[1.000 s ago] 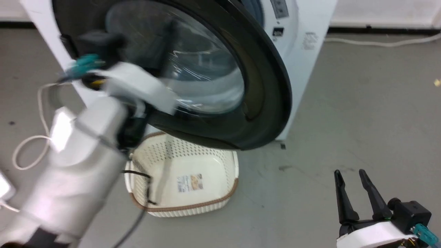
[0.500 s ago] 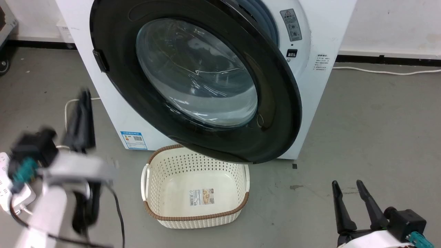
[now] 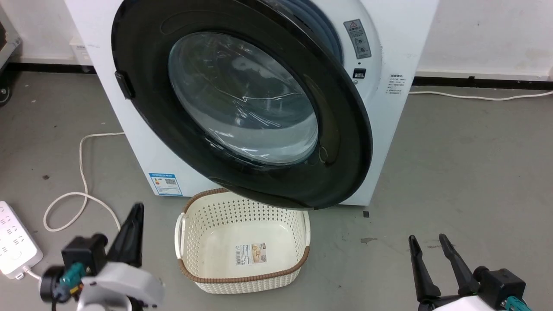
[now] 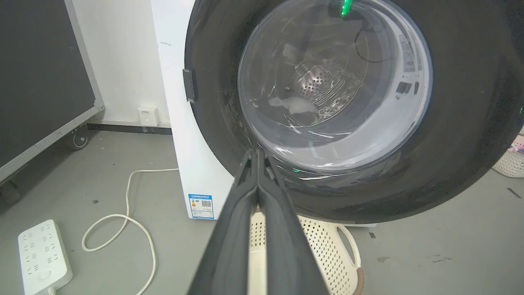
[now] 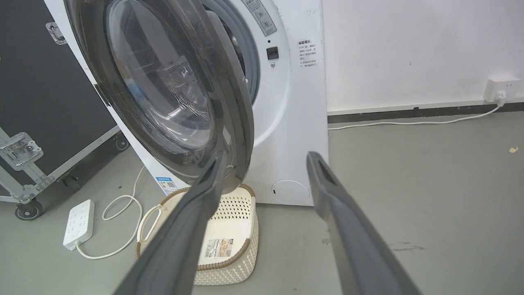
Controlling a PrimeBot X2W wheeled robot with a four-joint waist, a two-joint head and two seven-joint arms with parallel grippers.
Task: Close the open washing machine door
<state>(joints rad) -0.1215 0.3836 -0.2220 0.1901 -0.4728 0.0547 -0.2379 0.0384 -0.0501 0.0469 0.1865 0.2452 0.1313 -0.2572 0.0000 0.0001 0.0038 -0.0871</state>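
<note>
Washing machine door (image 3: 242, 99), large, round, glossy black with bulging clear glass, hanging ajar before the big white washing machine (image 3: 142, 147), above the cream perforated basket (image 3: 242, 278). Left gripper (image 3: 137, 210) jaws together, right gripper (image 3: 427, 238) jaws apart, both hanging low, touching nothing. Probably best pushing the black rim's free edge, avoiding the glass.

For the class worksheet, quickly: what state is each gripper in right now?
Left gripper: shut, holding nothing.
Right gripper: open, empty.

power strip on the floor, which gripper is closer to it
Left. The left gripper hangs a little to the right of the power strip, fingers shut. The right gripper is far off on the other side of the basket.
</note>
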